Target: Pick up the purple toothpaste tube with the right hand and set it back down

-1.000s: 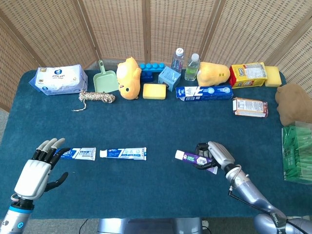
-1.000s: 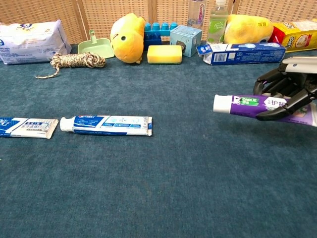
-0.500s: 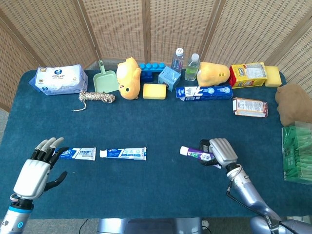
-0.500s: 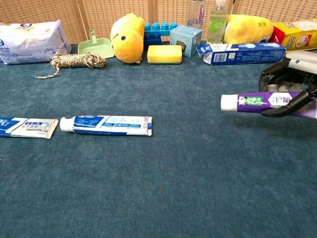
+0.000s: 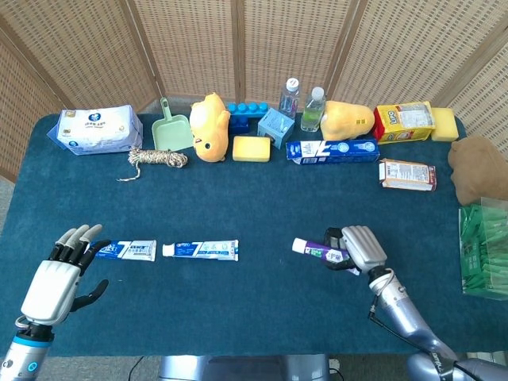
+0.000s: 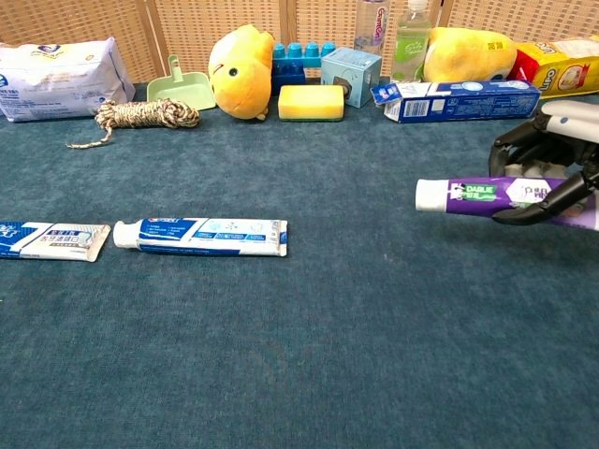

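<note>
Right hand (image 5: 359,248) is gripping the purple toothpaste tube (image 6: 487,195), fingers curling around its rear half (white cap pointing toward the robot's left), holding it level above the blue tablecloth (image 5: 262,198). Left hand (image 5: 57,279) is hovering, fingers spread.

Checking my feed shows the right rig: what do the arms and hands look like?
Both hands, left hand and right hand, have white-grey backs and dark fingers with pale tips. The forearms are silver; the left wrist has a dark band with a blue ring.
</note>
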`<state>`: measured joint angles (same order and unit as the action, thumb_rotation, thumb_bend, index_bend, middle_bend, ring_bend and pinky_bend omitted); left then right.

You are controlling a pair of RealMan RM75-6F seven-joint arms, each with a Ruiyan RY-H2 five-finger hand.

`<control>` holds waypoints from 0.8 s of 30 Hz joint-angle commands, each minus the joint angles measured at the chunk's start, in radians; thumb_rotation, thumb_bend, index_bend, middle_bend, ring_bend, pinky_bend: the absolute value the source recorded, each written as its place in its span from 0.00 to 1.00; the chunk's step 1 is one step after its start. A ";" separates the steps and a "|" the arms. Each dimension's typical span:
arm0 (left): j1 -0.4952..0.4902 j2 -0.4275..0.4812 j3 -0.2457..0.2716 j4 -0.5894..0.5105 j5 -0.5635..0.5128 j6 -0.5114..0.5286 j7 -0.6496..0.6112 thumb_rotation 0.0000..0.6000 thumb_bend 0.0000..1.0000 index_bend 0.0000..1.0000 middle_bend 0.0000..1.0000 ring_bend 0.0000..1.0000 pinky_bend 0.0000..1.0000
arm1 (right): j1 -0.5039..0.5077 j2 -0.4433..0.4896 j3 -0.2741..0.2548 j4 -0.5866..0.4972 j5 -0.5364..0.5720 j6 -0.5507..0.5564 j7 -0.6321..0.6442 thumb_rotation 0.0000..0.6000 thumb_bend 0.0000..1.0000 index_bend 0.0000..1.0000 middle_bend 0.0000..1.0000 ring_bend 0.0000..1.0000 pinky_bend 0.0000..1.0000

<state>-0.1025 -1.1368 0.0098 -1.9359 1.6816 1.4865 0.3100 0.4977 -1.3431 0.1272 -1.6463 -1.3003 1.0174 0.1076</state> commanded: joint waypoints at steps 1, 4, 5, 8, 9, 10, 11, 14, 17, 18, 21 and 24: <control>-0.003 0.001 0.000 -0.001 0.000 -0.003 0.001 1.00 0.24 0.20 0.12 0.09 0.10 | 0.006 0.035 0.007 -0.043 0.026 -0.045 0.067 1.00 0.32 0.87 0.74 0.68 0.77; -0.009 0.004 -0.002 -0.005 0.004 -0.011 0.009 1.00 0.24 0.20 0.12 0.09 0.10 | 0.007 0.060 0.013 -0.072 0.035 -0.074 0.132 1.00 0.32 0.87 0.74 0.68 0.77; -0.011 0.006 -0.002 -0.006 0.007 -0.013 0.012 1.00 0.24 0.20 0.12 0.09 0.10 | 0.008 0.067 0.015 -0.080 0.037 -0.082 0.149 1.00 0.32 0.87 0.74 0.68 0.77; -0.018 0.009 -0.004 -0.013 0.016 -0.017 0.019 1.00 0.24 0.20 0.12 0.09 0.10 | 0.012 0.092 0.021 -0.108 0.049 -0.114 0.205 1.00 0.32 0.87 0.74 0.68 0.77; -0.019 0.010 -0.005 -0.015 0.017 -0.019 0.021 1.00 0.24 0.20 0.12 0.09 0.10 | 0.013 0.099 0.023 -0.115 0.052 -0.124 0.219 1.00 0.32 0.87 0.74 0.68 0.77; -0.020 0.010 -0.005 -0.018 0.018 -0.020 0.022 1.00 0.24 0.20 0.12 0.09 0.10 | 0.015 0.107 0.025 -0.125 0.059 -0.138 0.243 1.00 0.32 0.87 0.74 0.68 0.77; -0.021 0.010 -0.005 -0.019 0.019 -0.021 0.023 1.00 0.24 0.20 0.12 0.09 0.10 | 0.016 0.117 0.030 -0.137 0.066 -0.154 0.273 1.00 0.32 0.87 0.74 0.68 0.77; -0.021 0.010 -0.003 -0.021 0.020 -0.022 0.025 1.00 0.24 0.20 0.12 0.09 0.10 | 0.022 0.141 0.040 -0.161 0.081 -0.199 0.351 1.00 0.32 0.87 0.74 0.68 0.77; -0.021 0.010 -0.002 -0.021 0.020 -0.022 0.025 1.00 0.24 0.20 0.12 0.09 0.10 | 0.025 0.157 0.048 -0.176 0.087 -0.233 0.412 1.00 0.32 0.87 0.74 0.68 0.77; -0.021 0.010 -0.002 -0.021 0.021 -0.021 0.026 1.00 0.24 0.20 0.12 0.09 0.10 | 0.027 0.166 0.055 -0.185 0.088 -0.250 0.450 1.00 0.32 0.87 0.74 0.68 0.77; -0.020 0.009 -0.001 -0.020 0.021 -0.020 0.024 1.00 0.24 0.20 0.12 0.09 0.10 | 0.028 0.183 0.068 -0.195 0.080 -0.284 0.533 1.00 0.32 0.87 0.74 0.68 0.77; -0.021 0.009 -0.001 -0.019 0.020 -0.020 0.023 1.00 0.24 0.20 0.12 0.09 0.10 | 0.025 0.193 0.083 -0.204 0.063 -0.307 0.624 1.00 0.32 0.87 0.74 0.68 0.77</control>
<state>-0.1230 -1.1278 0.0091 -1.9545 1.7018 1.4663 0.3327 0.5227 -1.1671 0.1930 -1.8358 -1.2249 0.7405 0.6661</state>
